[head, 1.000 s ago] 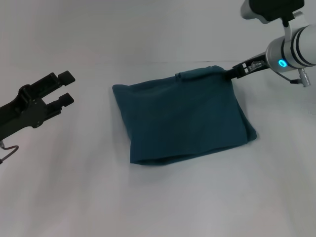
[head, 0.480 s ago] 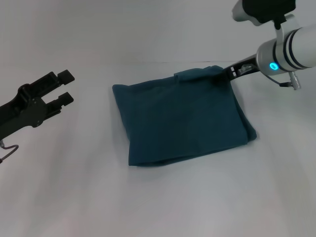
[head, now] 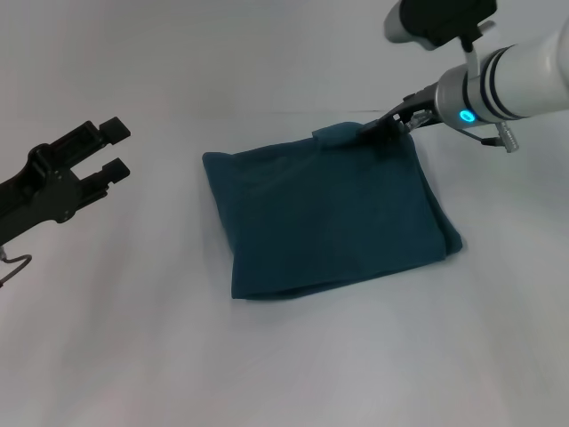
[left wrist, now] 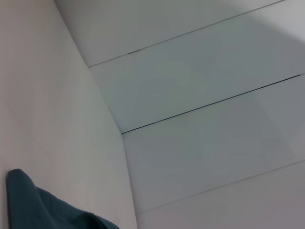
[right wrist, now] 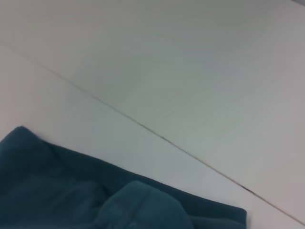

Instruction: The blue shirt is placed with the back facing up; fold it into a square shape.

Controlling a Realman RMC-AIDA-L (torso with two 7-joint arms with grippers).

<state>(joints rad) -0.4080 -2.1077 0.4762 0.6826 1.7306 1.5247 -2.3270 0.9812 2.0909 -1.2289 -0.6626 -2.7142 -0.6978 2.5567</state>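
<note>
At the left edge of the head view the left end effector (head: 111, 148) hangs over bare white counter (head: 133, 356), its two black fingers (head: 114, 130) parted with a clear gap between them and nothing held; it is well apart from the cloth. In the middle of the frame lies the blue shirt (head: 329, 213), a dark teal-blue cloth already folded into a rough four-sided packet, its surface plain, with layered edges showing along the lower and right sides and a small raised flap at the upper edge (a doubled-over bit of fabric). No lettering shows on the face turned up. Along the lower edge a shadowed seam marks where one layer lies over another, but how many layers there are cannot be made out. At the upper right the right end effector (head: 378, 131) reaches in from its white and grey arm to the shirt's upper edge beside that flap; its dark tips merge with the cloth in the view, so whether they are pinched on the fabric, merely touching it or just above it I cannot tell. The left wrist view catches only a corner of the shirt (left wrist: 43, 207) against pale panels, and the right wrist view shows the shirt's (right wrist: 71, 191) rumpled edge close up, with no fingers in sight.
</note>
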